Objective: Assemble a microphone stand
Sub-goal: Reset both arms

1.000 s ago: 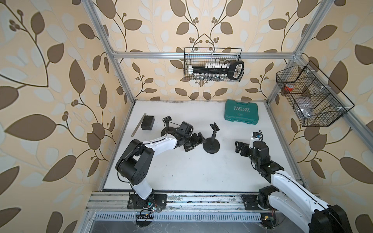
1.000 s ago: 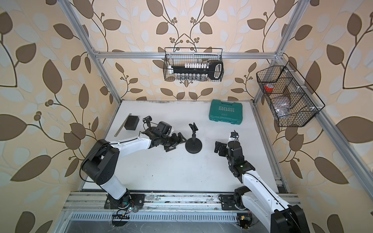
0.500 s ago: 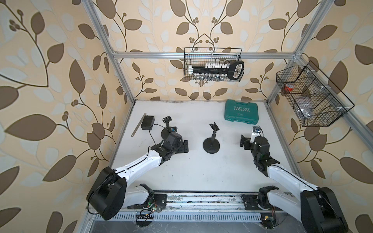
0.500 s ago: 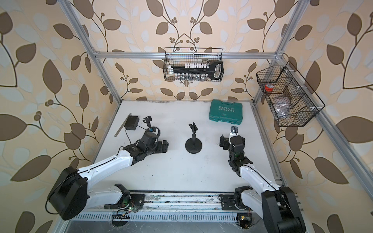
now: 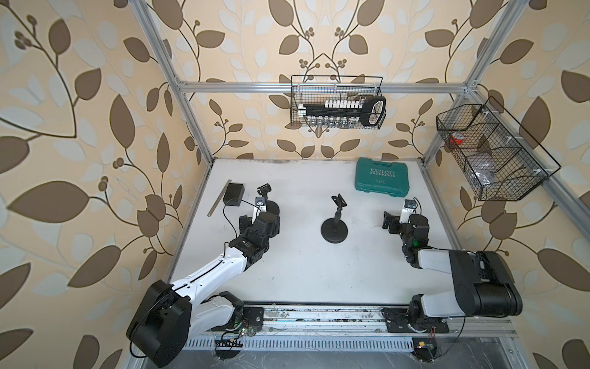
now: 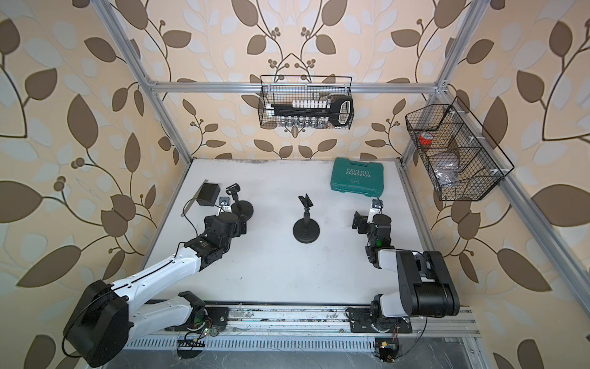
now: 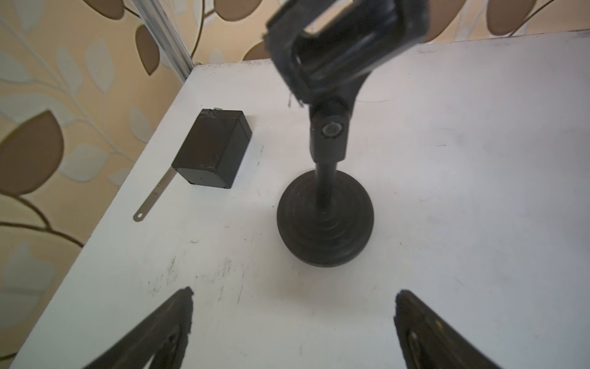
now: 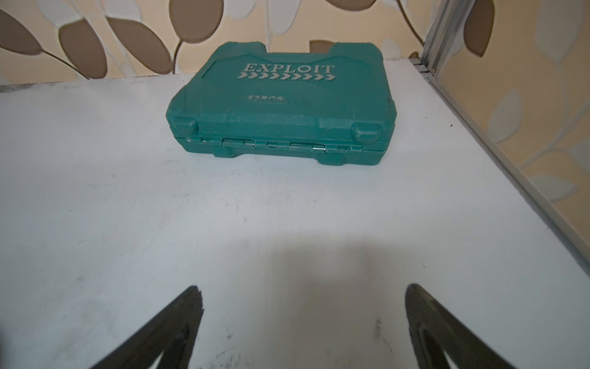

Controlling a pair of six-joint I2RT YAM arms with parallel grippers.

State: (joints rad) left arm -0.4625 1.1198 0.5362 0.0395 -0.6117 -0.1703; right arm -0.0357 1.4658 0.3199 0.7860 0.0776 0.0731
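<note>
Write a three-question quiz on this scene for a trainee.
1. True or false: the green case is open.
2. What lies right by the black box? A: ruler; B: screwdriver; C: cup.
3. Fill in: the left tool and right tool are both ____.

Key: 1 false, it is shut. 2 A. 3 open, holding nothing.

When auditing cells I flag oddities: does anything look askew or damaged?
The clip on the stand by the black box has a ragged, frayed edge, looking worn. A metal ruler lies hard against that box, maybe partly under it.
</note>
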